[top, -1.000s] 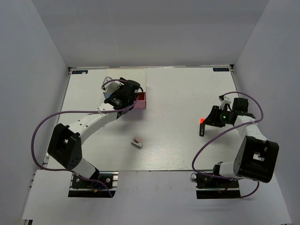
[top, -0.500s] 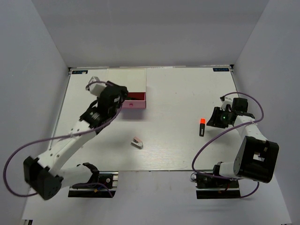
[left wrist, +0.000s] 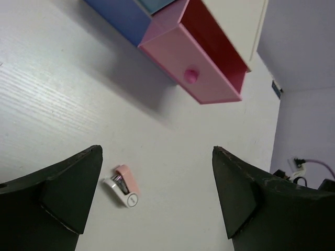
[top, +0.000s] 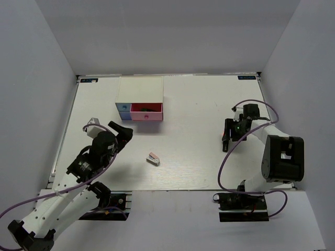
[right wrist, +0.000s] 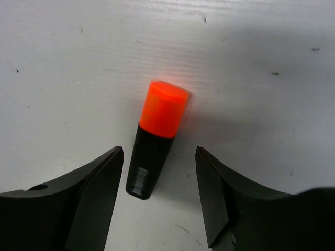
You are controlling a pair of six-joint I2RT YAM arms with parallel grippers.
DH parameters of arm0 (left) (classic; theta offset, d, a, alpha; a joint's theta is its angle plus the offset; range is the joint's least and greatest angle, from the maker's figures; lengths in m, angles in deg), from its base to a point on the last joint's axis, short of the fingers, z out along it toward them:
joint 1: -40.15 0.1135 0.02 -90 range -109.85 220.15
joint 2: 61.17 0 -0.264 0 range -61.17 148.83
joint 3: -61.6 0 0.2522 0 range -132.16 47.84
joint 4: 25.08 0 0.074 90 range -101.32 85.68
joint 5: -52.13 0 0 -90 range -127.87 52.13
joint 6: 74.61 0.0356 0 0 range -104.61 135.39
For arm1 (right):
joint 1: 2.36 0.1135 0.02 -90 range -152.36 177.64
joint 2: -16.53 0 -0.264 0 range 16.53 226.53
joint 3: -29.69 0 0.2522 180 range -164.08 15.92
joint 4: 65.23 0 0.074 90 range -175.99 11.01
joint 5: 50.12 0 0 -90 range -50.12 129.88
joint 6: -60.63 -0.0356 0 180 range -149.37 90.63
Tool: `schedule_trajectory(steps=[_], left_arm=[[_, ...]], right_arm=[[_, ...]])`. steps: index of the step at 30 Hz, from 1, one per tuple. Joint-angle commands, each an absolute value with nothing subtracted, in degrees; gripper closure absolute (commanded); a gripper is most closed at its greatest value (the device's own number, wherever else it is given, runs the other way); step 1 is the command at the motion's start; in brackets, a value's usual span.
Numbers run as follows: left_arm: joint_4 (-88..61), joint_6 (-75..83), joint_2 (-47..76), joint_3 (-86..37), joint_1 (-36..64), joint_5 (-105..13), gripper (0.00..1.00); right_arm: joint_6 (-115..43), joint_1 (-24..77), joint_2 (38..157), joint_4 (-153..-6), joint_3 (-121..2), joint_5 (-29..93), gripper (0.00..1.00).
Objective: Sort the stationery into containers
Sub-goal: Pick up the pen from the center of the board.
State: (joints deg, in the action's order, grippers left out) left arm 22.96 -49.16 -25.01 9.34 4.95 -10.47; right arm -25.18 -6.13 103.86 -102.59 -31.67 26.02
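The white-topped box point(top: 139, 89) stands at the back left. Its pink drawer point(top: 147, 115) is pulled open with dark items inside; the light blue drawer point(top: 123, 106) beside it is shut. The left wrist view shows the pink drawer point(left wrist: 209, 78) and the pink-and-white stapler point(left wrist: 123, 187). The stapler point(top: 153, 159) lies alone mid-table. My left gripper point(top: 119, 134) is open and empty, near the stapler's left point(left wrist: 157, 167). The orange-capped black highlighter point(right wrist: 157, 130) lies flat. My right gripper point(right wrist: 158, 154) is open with its fingers either side of the black body point(top: 226, 141).
The table's right edge runs close to the right arm point(top: 277, 151). The box's white top point(left wrist: 238, 26) stands above the drawer fronts. The other highlighters and the beige blocks are out of view.
My left arm pulled back from the box toward the near left, leaving the pink drawer open. My right gripper drew away from the orange highlighter, then came over it, jaws astride.
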Motion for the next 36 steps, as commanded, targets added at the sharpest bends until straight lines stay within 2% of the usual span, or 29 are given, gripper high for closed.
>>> schedule_trajectory(steps=[1,7,11,13,15,16,18,19,23,25,26,31,32,36], left_arm=[[27.4,-49.5,-26.3,11.7,5.2,-13.1,0.05],[28.0,-49.5,-27.9,13.1,5.2,-13.1,0.05],[29.1,-49.5,-27.2,13.1,5.2,-13.6,0.05],[29.1,-49.5,-27.2,13.6,5.2,-14.2,0.05],[28.6,-49.5,-26.6,14.4,5.2,-14.8,0.05],[28.6,-49.5,-26.6,15.0,5.2,-15.5,0.05],[27.1,-48.9,-26.1,15.8,5.2,-16.3,0.05],[27.1,-48.9,-26.1,16.4,5.2,-16.9,0.05],[23.8,-48.3,-25.6,18.0,5.2,-19.7,0.05],[19.7,-47.0,-25.6,20.6,5.2,-21.3,0.05],[17.8,-45.6,-25.6,21.5,5.2,-23.3,0.05],[4.5,-43.6,-27.7,28.9,5.2,-28.4,0.05],[3.6,-43.6,-27.7,29.6,5.2,-28.4,0.05],[3.1,-43.0,-28.2,30.3,5.2,-28.4,0.05]], right_arm=[[-26.6,-3.8,105.4,-100.4,-34.7,29.3,0.37],[-27.2,1.5,108.7,-99.1,-35.3,35.5,0.38],[-27.0,3.4,108.9,-98.6,-34.3,39.6,0.44],[-26.9,4.1,109.0,-98.5,-33.4,43.2,0.50],[-26.6,4.6,108.8,-98.9,-33.3,43.6,0.63],[-26.5,4.5,108.7,-98.9,-33.2,43.2,0.73],[-25.9,4.9,108.4,-100.3,-34.0,42.2,0.82],[-24.5,4.7,108.3,-100.7,-34.9,40.8,0.88],[-16.6,4.7,106.3,-104.6,-40.7,27.4,0.90],[-13.4,4.8,105.1,-108.8,-48.0,20.8,0.90],[-9.5,4.8,105.0,-109.6,-50.1,11.8,0.94],[0.3,7.9,107.5,-112.7,-65.7,-8.1,0.96],[1.0,9.1,108.1,-112.7,-70.4,-10.8,0.96],[0.9,15.6,111.4,-108.4,-76.8,-12.8,0.96]])
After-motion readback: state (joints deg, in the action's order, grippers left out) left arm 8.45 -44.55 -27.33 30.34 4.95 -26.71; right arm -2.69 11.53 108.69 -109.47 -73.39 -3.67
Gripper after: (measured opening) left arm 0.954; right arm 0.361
